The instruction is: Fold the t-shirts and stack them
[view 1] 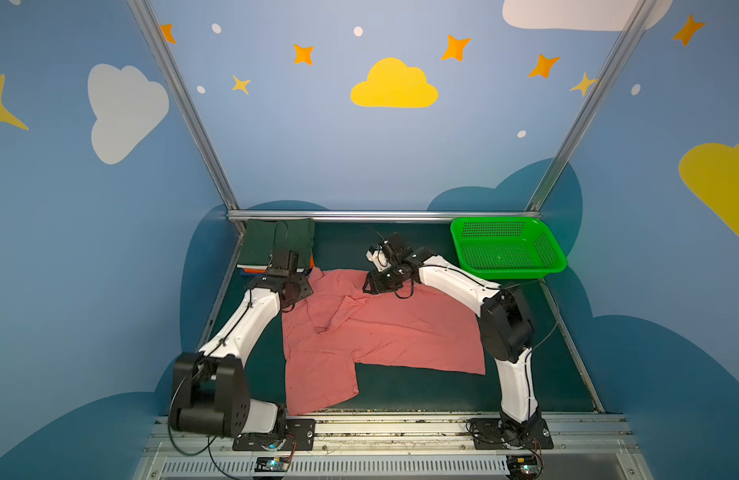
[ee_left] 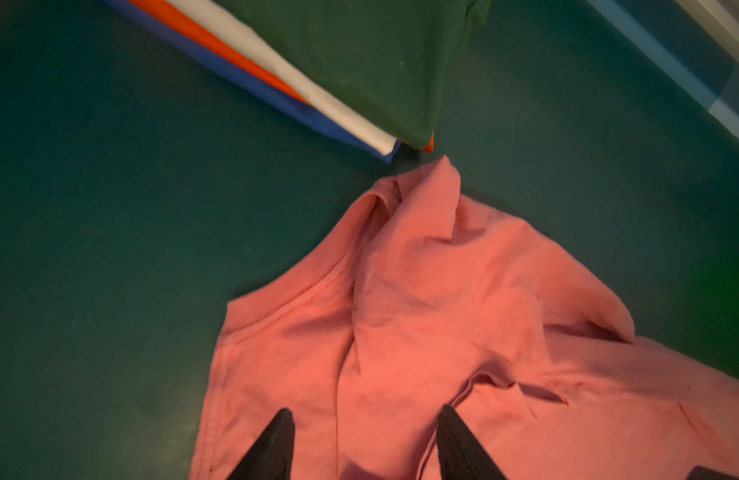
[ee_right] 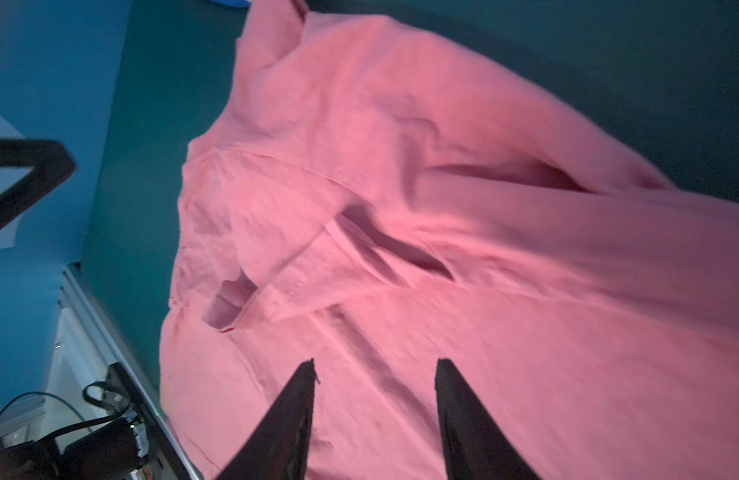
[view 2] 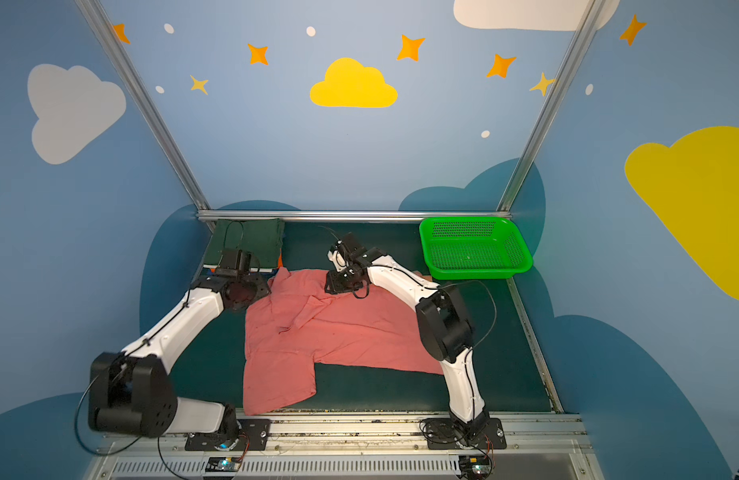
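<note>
The salmon-pink t-shirt (view 1: 380, 332) lies spread and rumpled across the dark tabletop (view 1: 422, 390). Over its far part, the left tool (ee_left: 365, 415) and right tool (ee_right: 376, 365) hang with jaws parted, holding nothing. Beyond, a stack of folded t-shirts (view 1: 260, 241) fills the far left corner, with a green basket (view 1: 521, 272) far right.

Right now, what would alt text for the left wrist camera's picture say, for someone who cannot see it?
A crumpled salmon-pink t-shirt lies on a dark green table, with the black left hand spread open over it. Near it sits a folded stack of shirts: dark green on top, then white, orange, blue.
</note>
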Controlling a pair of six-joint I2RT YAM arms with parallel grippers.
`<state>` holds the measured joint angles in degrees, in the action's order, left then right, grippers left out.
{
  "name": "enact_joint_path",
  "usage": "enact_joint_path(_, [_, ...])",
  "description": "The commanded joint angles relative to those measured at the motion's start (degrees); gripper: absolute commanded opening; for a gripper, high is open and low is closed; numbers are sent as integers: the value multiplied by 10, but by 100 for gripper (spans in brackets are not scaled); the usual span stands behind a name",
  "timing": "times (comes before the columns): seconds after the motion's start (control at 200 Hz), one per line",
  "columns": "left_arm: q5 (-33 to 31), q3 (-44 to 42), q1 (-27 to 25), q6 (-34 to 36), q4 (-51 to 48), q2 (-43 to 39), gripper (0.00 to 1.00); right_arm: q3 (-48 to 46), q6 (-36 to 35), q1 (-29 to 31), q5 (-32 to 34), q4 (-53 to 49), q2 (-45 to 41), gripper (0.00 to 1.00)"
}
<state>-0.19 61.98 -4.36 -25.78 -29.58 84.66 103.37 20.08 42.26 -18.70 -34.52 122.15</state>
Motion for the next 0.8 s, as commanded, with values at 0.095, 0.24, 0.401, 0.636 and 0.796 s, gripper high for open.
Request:
enact_joint_path(0.095, [139, 137, 47, 59, 2, 159, 57, 106, -12, 8, -79, -12, 98, 53])
enact_joint_path(0.24, [194, 222, 70, 62, 3, 261, 58, 155, -10, 10, -107, -21, 149, 56])
enact_joint_path(0.401, [228, 311, 73, 74, -17, 347, 61, 188, -10, 11, -126, -20, 185, 58])
enact_joint_path(0.636, [229, 371, 73, 83, -50, 410, 56, 227, -5, 13, -163, -27, 221, 59])
enact_joint_path(0.796, [225, 364, 69, 87, -52, 411, 45, 217, -18, 13, -163, -45, 214, 53])
